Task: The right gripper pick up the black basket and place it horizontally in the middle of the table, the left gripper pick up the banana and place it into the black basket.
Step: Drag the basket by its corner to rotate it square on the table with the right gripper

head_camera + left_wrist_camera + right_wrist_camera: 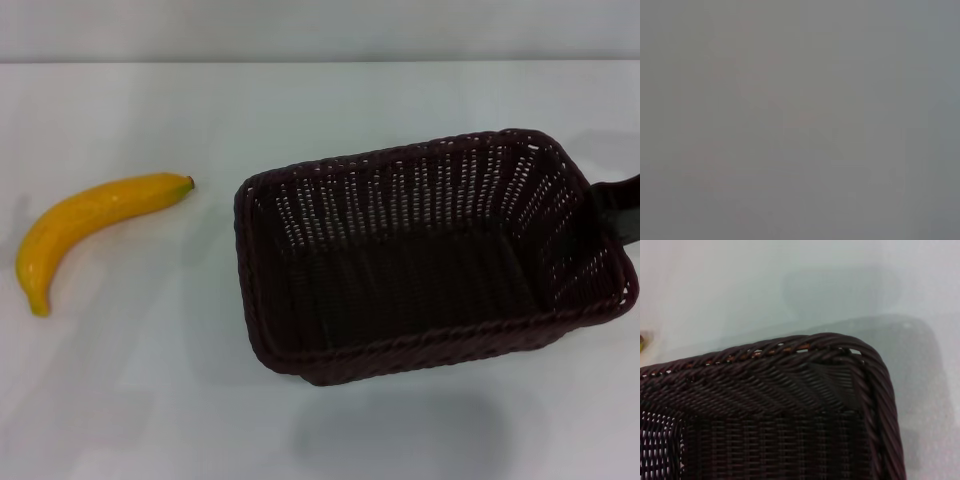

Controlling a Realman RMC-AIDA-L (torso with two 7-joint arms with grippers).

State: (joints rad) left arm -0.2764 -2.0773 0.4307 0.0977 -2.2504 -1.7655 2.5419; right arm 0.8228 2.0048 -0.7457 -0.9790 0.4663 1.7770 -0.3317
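Woven dark wicker fills about the lower half of the right wrist view, a braided corner of the black basket (790, 405) close under that camera; from the head view the basket (430, 255) appears lifted and tilted, a grey patch on the white table (330, 110) separate below it, probably because it is being carried toward the middle; the right gripper (618, 208) shows only as a dark piece at the basket's far right end, and whether it pinches the rim cannot be told; the banana (92, 222) lies flat on the table, well apart to the basket's left, untouched; the left gripper is not visible; no labels or writing can be read.
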